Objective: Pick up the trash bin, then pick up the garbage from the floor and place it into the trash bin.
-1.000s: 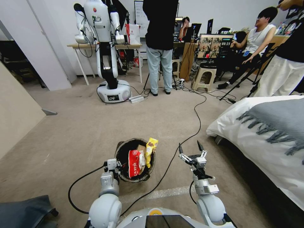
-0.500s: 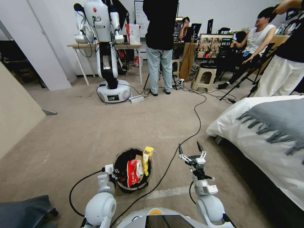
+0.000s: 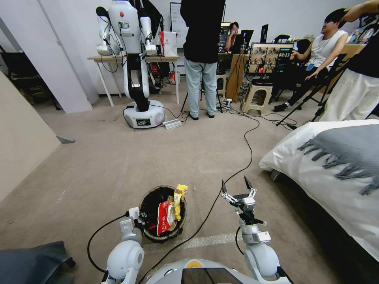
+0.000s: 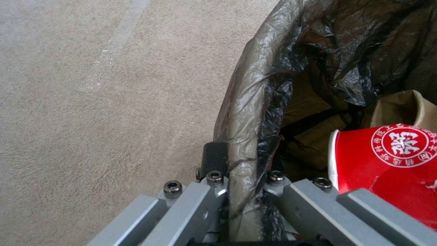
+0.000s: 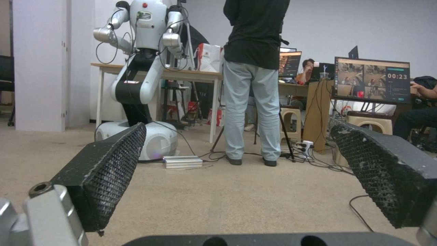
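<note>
The trash bin (image 3: 150,205), round with a black bag liner, is just in front of my base, left of centre. My left gripper (image 3: 139,221) is shut on its left rim (image 4: 242,136), one finger outside and one inside the liner. Garbage lies in the bin: a red-and-white paper cup (image 3: 163,218) (image 4: 387,164), a yellow wrapper (image 3: 179,197) sticking up above the rim, and a brown paper bag (image 4: 403,109). My right gripper (image 3: 237,186) (image 5: 245,164) is held above the carpet to the right of the bin, open, with nothing between its black pads (image 5: 109,171).
A black cable (image 3: 244,154) runs across the carpet between bin and right gripper. A bed (image 3: 335,173) with a grey throw fills the right side. Another white robot (image 3: 136,63), a table, stools, a tripod and people stand at the back. A dark grey object (image 3: 31,260) lies near left.
The left arm has drawn back toward my body, bringing the bin nearer and slightly left. The right gripper has held its place. The view has shifted a little.
</note>
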